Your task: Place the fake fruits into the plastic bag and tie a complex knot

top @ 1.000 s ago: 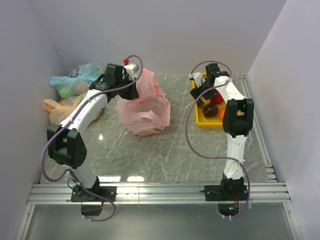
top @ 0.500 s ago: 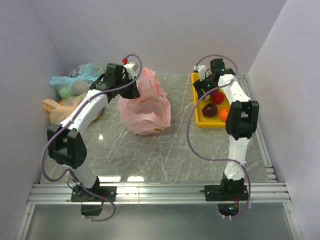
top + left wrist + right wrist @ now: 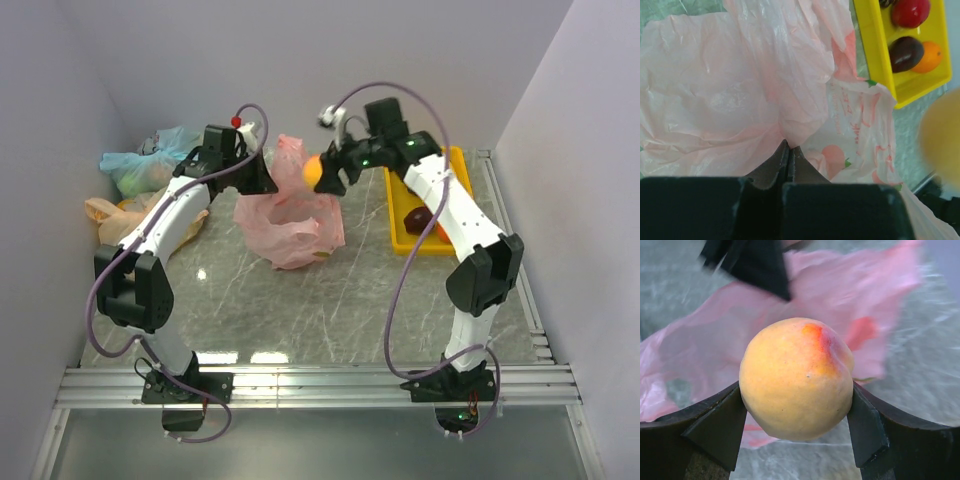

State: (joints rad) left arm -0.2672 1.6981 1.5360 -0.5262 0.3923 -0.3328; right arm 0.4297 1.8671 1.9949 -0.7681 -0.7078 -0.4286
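The salmon-pink plastic bag (image 3: 290,220) stands crumpled at the middle back of the table. My left gripper (image 3: 268,175) is shut on its upper rim (image 3: 785,135) and holds it up. My right gripper (image 3: 322,175) is shut on a yellow-orange peach (image 3: 314,168) and holds it in the air just right of the bag's top; the peach (image 3: 796,377) fills the right wrist view between both fingers. A red fruit (image 3: 910,11), a dark purple fruit (image 3: 905,52) and an orange ball (image 3: 930,55) lie in the yellow tray (image 3: 425,245).
A blue-green tied bag (image 3: 150,160) and a pale peach-orange tied bag (image 3: 125,215) lie at the back left by the wall. The yellow tray stands at the back right. Metal rails (image 3: 320,380) run along the near edge.
My right gripper has lifted the peach out of the tray and carried it left to the bag's top. My left gripper stays shut on the bag's rim, barely moved.
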